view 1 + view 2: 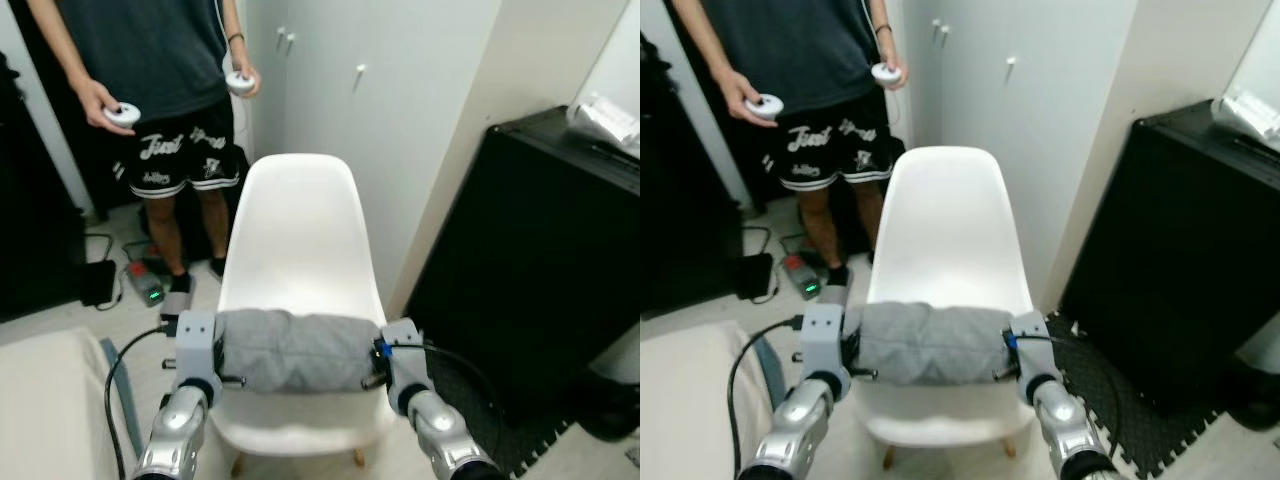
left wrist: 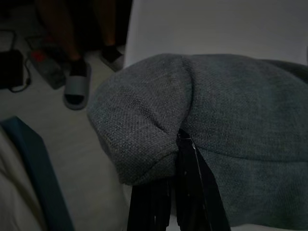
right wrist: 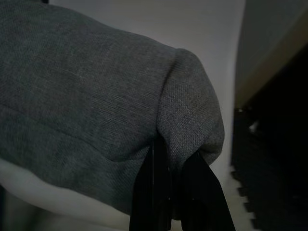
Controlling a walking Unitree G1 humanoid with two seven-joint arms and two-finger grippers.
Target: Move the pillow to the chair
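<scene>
Over the chair seat: we saw the pillow stretched between our two pincers, low above the white chair.
Left pincer: fingers closed, pinching the pillow's left end.
Right pincer: fingers closed on the right end.
Pillow look: grey woven fabric, long and rolled, corners bunched at each grip.
Behind the chair: a person stood holding two controllers.

Grey pillow held crosswise above white chair seat, chair upright
</scene>
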